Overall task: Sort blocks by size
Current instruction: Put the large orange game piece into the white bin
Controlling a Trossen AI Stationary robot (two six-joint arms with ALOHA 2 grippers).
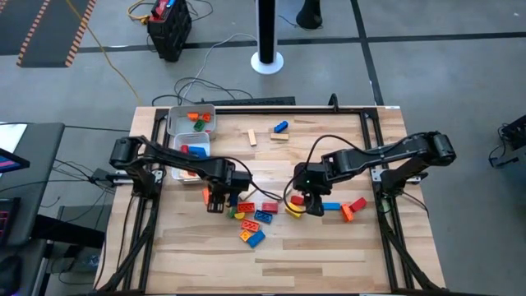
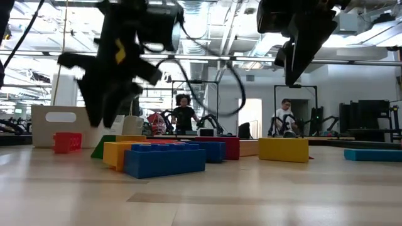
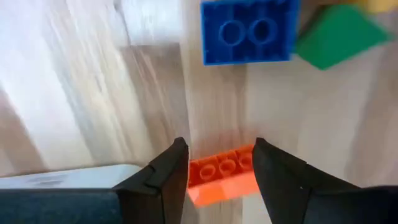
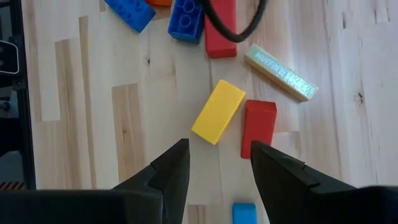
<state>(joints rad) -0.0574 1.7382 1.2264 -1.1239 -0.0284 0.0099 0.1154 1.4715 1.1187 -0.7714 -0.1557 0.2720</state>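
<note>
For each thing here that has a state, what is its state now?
Left claw: low over the table, fingers in the air, an orange brick on the table beyond them, not held.
Right claw: open, empty, above a yellow brick.
Yellow brick: flat on the table.
Red brick: flat, next to the yellow one.
White tray: holds a few bricks.
</note>
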